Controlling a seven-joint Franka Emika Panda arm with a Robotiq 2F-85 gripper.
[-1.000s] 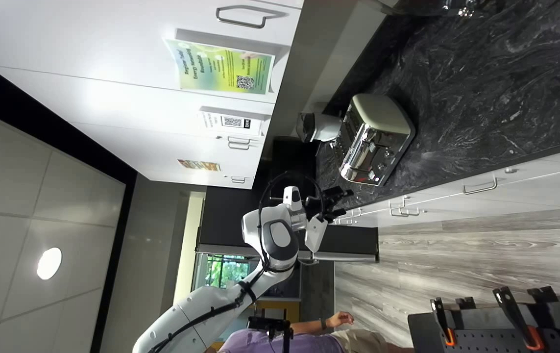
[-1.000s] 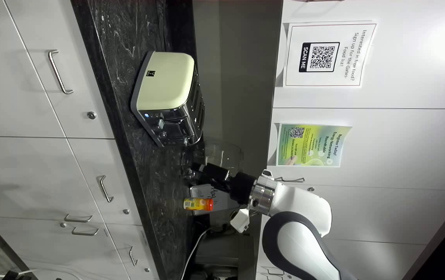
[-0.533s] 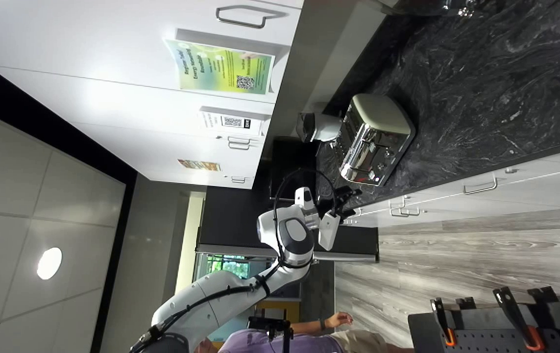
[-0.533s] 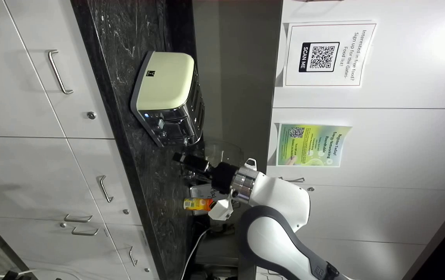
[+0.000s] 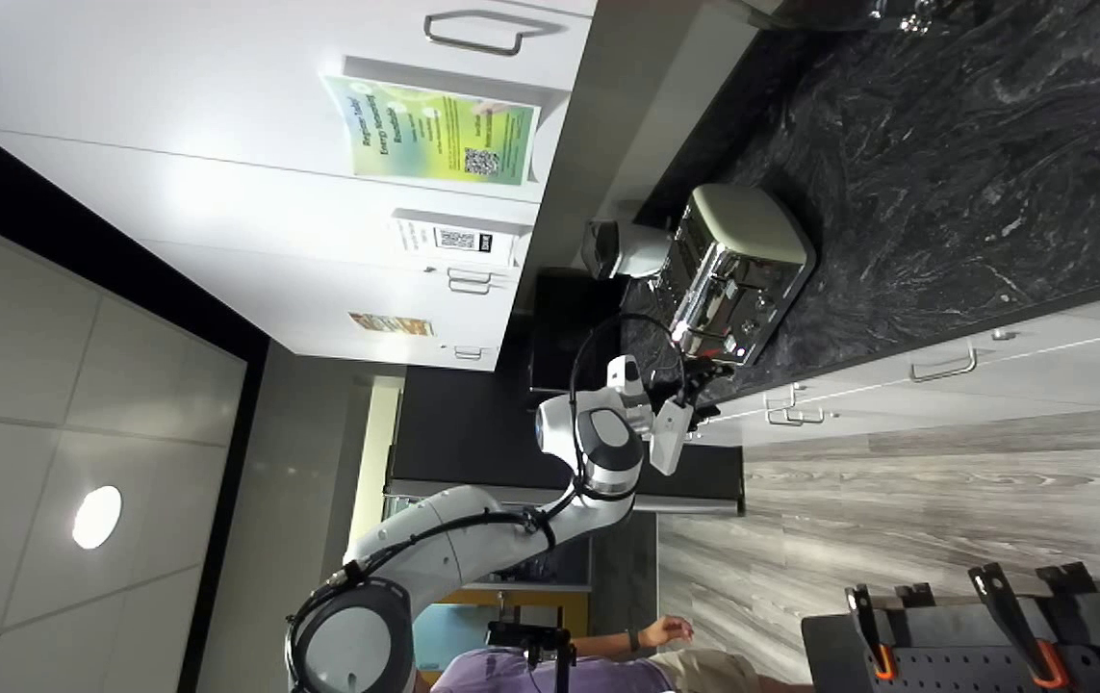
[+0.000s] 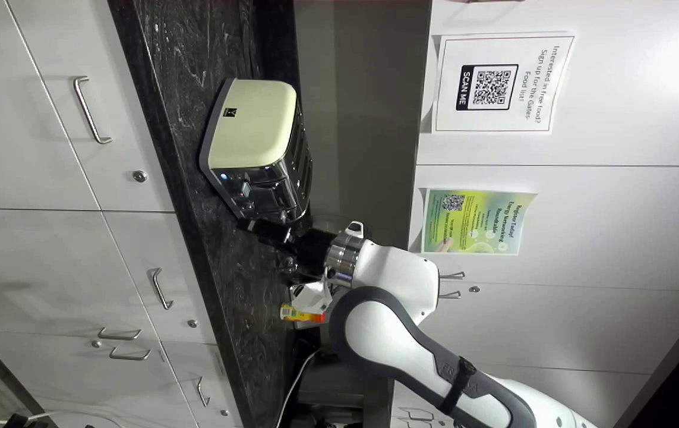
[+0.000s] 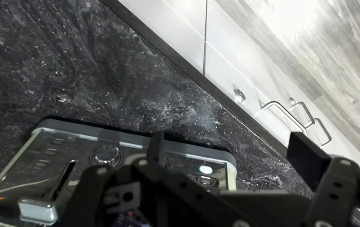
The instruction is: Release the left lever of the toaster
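Observation:
The toaster (image 5: 752, 231) stands on the dark counter, with shiny metal front and cream sides; it also shows in an exterior view (image 6: 256, 131) and the wrist view (image 7: 82, 142). Its left lever (image 6: 245, 189), beside a lit blue button, sits nearer the base than the right lever (image 6: 283, 215). The wrist view shows the right lever (image 7: 38, 210) at its slot's end away from the base; my gripper hides the left one. My gripper (image 7: 231, 154) is open and empty before the toaster's front, also seen in both exterior views (image 5: 715, 393) (image 6: 247, 224). Contact cannot be told.
A yellow bottle with an orange cap (image 6: 300, 315) stands behind the arm. A small black-and-white appliance (image 5: 641, 250) stands behind the toaster. The counter's front edge (image 7: 180, 66) runs above white drawers with metal handles (image 7: 283, 115). A person (image 5: 559, 674) is in the background.
My gripper has moved closer to the toaster's front and lower toward the counter, staying open. The toaster and its levers have not visibly moved.

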